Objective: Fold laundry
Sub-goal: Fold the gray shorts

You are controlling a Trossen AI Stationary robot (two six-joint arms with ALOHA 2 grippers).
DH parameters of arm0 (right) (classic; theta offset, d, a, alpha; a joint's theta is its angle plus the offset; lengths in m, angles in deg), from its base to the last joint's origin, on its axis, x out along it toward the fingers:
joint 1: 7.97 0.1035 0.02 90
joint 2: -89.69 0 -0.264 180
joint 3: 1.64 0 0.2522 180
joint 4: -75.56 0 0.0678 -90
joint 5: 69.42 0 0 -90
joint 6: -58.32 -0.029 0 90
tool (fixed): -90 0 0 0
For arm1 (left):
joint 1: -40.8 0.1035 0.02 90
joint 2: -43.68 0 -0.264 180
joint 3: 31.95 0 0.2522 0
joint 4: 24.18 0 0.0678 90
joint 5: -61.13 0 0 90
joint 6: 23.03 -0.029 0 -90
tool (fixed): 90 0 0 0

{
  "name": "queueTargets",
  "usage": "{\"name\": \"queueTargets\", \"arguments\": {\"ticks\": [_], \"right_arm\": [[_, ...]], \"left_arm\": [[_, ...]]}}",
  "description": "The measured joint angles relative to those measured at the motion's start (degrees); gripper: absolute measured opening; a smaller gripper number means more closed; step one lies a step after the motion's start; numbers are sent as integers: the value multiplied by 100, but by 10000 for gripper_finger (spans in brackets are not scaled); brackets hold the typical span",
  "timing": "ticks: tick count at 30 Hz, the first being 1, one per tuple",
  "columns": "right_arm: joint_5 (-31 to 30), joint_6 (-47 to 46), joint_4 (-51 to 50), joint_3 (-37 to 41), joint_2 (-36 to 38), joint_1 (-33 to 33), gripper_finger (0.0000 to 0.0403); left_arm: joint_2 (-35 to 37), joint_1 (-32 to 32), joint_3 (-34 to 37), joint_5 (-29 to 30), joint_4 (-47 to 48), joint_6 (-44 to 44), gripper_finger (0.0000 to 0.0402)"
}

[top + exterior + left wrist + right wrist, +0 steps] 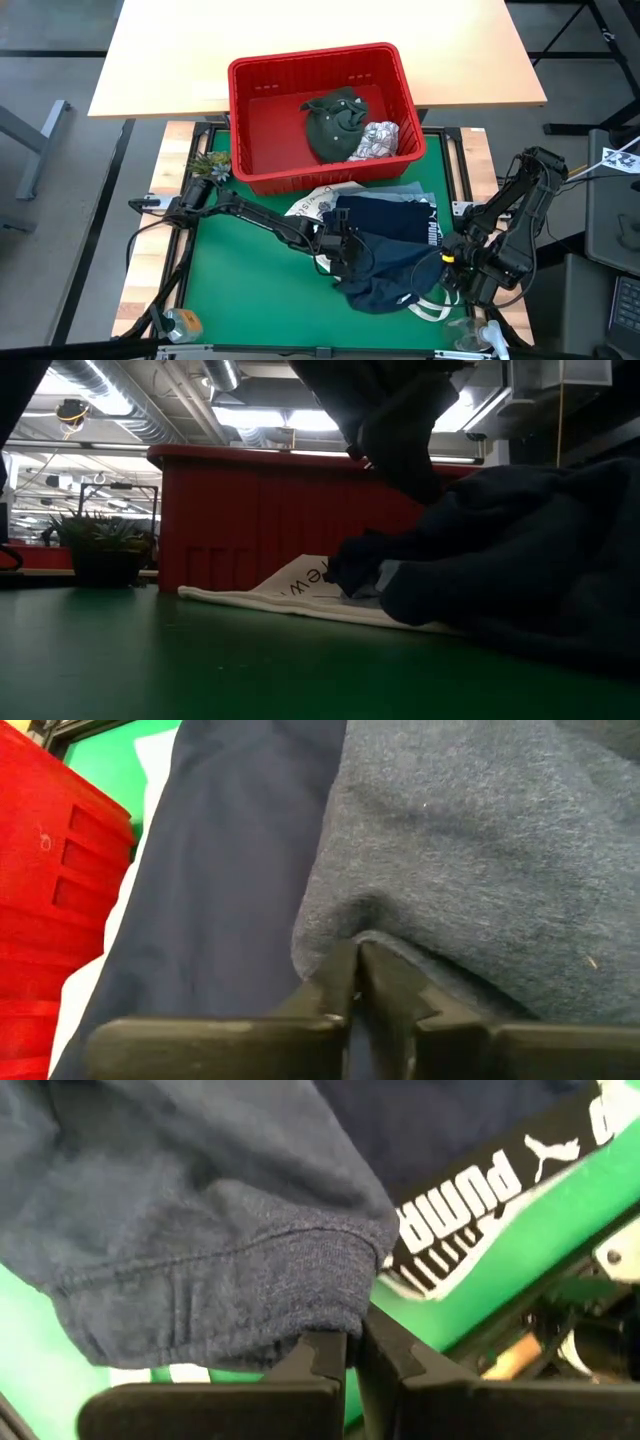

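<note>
A blue-grey sweat garment point(390, 278) lies crumpled at the near middle of the green mat point(240, 290), its far part resting on a navy garment with a PUMA waistband point(405, 215). My left gripper point(345, 252) is shut at its left side. At its right end my right gripper point(450, 264) is shut as well. Light blue denim point(405, 192) and a white tote point(315, 205) lie under the pile. A dark olive garment point(335, 125) and a white printed one point(375, 140) lie in the red basket point(250, 110). My left gripper pinches a bulging fold of the blue-grey garment point(340, 925) between its two fingertips, slanting down from the table's left. The cloth around it lies slack on the pile. My right gripper pinches the garment's ribbed cuff at its edge point(335, 1320) between its two fingers, coming steeply from above. The cuff is raised off the mat, and the cloth behind it sags.
The red basket stands at the mat's far edge, close behind the pile. A small potted plant point(208, 165) sits at the far left. The tote's handle point(430, 312) loops out near the front right. Bare green mat lies to the left and front.
</note>
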Motion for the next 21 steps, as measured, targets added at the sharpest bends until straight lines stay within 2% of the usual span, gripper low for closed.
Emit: {"name": "queueTargets", "arguments": {"ticks": [3, 13, 17, 21], "right_arm": [[-230, 4, -7, 0, 0, 0, 12], [-741, -24, -11, -2, 21, 27, 12], [-972, -31, 62, -132, 21, 357, 12], [-1511, -35, 366, -400, 13, 785, 12]], "left_arm": [[0, -13, 0, 109, 3, 48, 6], [667, -357, 7, 1301, 52, 163, 1], [1007, -619, 7, 1532, 49, 163, 0], [1269, -993, 7, 1766, 13, 165, 0]]}}
